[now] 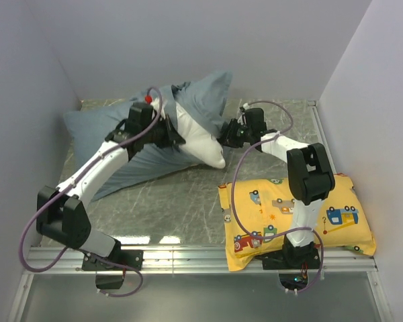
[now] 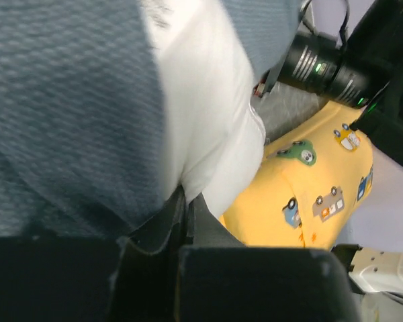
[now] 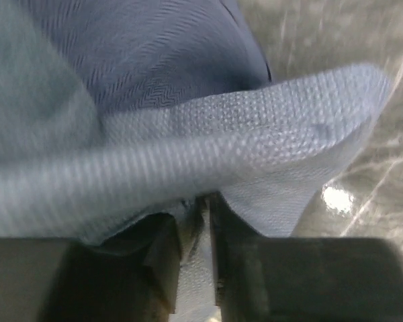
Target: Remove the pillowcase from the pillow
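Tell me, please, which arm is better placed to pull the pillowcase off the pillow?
Probably right: the right gripper has the pillowcase, the left gripper is shut on the pillow at the pillowcase's mouth, and the pillow pokes out toward the right gripper.

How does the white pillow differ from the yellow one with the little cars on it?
The white pillow is plain; the yellow pillow has a cartoon-vehicle print. The white pillow sits partly inside a blue-grey pillowcase, one end sticking out; the yellow pillow lies apart from it. The white pillow is toward the back, the yellow pillow at the near right edge. Both are soft.
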Robot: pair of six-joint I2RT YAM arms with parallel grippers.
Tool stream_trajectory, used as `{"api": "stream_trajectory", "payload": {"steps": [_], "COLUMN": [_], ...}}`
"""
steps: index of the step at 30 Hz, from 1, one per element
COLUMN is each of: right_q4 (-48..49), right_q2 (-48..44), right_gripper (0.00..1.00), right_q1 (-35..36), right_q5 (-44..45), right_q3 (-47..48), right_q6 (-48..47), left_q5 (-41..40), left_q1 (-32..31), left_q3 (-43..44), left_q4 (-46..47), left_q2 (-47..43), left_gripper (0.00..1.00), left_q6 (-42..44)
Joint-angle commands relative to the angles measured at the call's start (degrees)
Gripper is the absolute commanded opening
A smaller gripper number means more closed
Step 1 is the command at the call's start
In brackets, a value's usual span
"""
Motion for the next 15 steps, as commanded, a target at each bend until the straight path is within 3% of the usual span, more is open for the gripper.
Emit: {"api": "stream_trajectory", "payload": {"steps": [1,2,8,15], "right_q4": [2.2,2.2,-0.1,-1.3], "right_q2": [-0.6,-0.8,-4.3,-15.9], "right_gripper": [0.32,0.35,0.53,0.61], "right_q1": [-3.4,-3.3,-3.3,-3.1], "right_q5": [1.5,1.3,3.6,10.3], "right_q3": [2.5,2.4,1.8,-3.3], "right_q6": [-1.9,-2.3,-5.1,-6.5], "left_q5": [0.9,0.0,-8.2,-11.9], "left_q1": [0.2,-0.3,-5.0,-6.7], "left_q3": [-11.8,-16.7,-27.7,-28.8], "left_q4": [7.1,10.9,19.5,23.1], "left_q2": [-5.1,-5.5,-3.8,-2.3], "left_gripper": [0.00,0.00,0.00,0.00], "left_q6": [-3.3,-4.1,-9.9,-11.9]}}
